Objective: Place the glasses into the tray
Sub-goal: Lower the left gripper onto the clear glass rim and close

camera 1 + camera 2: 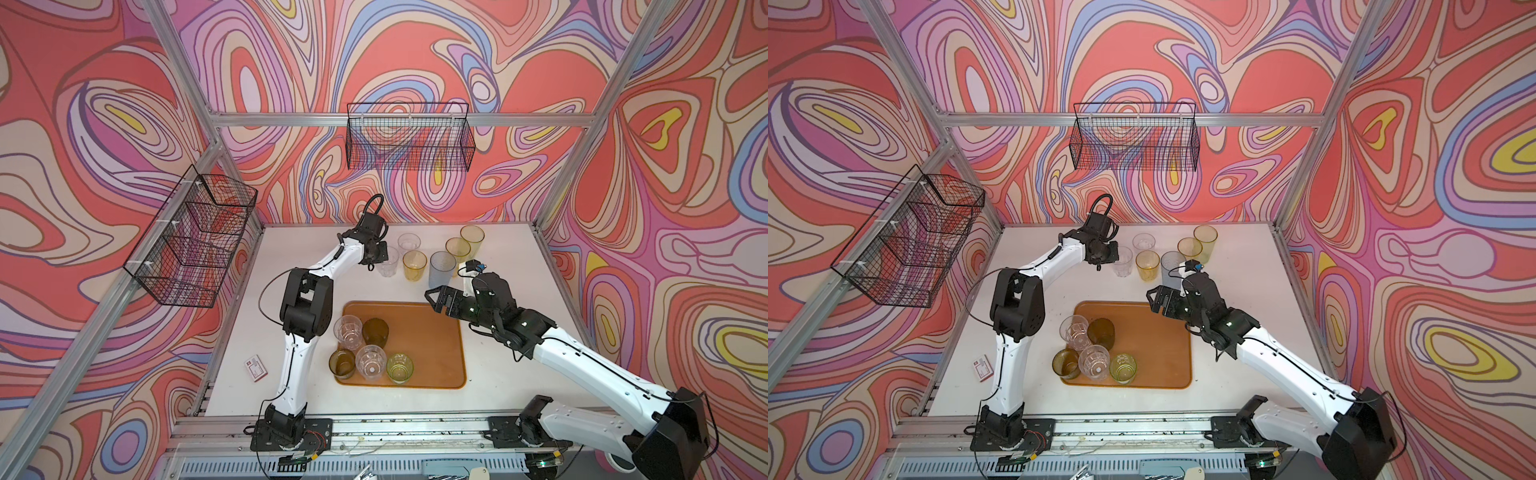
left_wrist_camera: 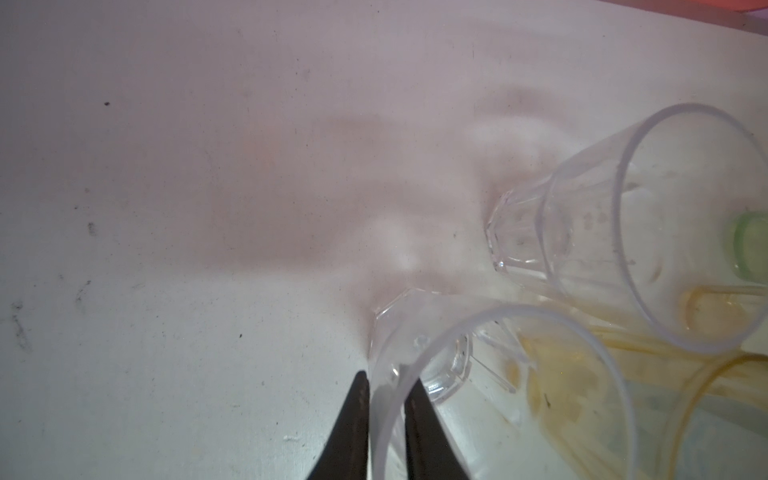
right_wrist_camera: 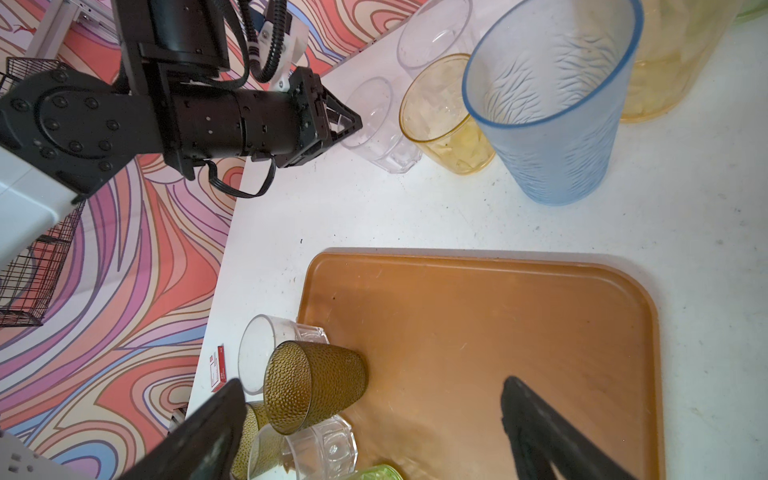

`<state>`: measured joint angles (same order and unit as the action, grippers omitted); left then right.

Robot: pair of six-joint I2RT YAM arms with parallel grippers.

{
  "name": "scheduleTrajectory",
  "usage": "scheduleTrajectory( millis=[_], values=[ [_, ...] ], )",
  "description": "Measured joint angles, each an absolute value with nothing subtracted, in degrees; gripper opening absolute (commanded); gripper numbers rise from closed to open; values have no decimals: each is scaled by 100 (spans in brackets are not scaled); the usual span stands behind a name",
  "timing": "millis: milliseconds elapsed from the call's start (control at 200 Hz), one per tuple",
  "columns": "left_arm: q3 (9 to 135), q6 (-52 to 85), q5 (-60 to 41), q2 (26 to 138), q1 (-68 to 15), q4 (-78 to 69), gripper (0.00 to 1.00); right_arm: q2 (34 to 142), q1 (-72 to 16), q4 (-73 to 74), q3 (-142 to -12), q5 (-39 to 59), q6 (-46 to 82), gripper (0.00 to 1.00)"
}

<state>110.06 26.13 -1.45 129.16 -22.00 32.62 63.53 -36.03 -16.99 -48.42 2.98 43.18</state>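
Clear ribbed glass (image 2: pixel 436 365) on table (image 1: pixel 515 257), left end of back bunch. Left gripper (image 2: pixel 384 384) fingers pinching its wall, one inside, one outside. Right gripper (image 3: pixel 372 384) spread wide, nothing in it, over tray (image 1: pixel 428 345) far edge. Five glasses (image 1: pixel 371 363) in tray's near-left part; pale blue glass (image 1: pixel 442 270) plus others on table behind.

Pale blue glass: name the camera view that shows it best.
The right wrist view: the pale blue glass looms close, its rippled wall and rim sharp. Both top views show the glass small and distant. The left wrist view misses it.
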Motion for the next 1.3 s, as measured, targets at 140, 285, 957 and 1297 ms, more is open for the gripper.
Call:
scheduleTrajectory(
  millis=[140, 285, 957, 1297],
  values=[
    [11015, 2606, -139, 12916, -2196, 3358, 11, 6375, -3603, -1730, -4842, 292, 4320, 98],
    [11015, 2589, -143, 12914, -2191, 3387, 4, 6436, -3603, -1726, -4842, 290, 4346, 98],
    [10055, 2545, -198, 12230, -2178, 3312, 0, 6438, -3603, -1664, -4799, 303, 4661, 98],
    [9824, 2550, -325, 11712, -2178, 3308, 0, 6267, -3603, -1597, -4799, 294, 4766, 98]
  ],
)
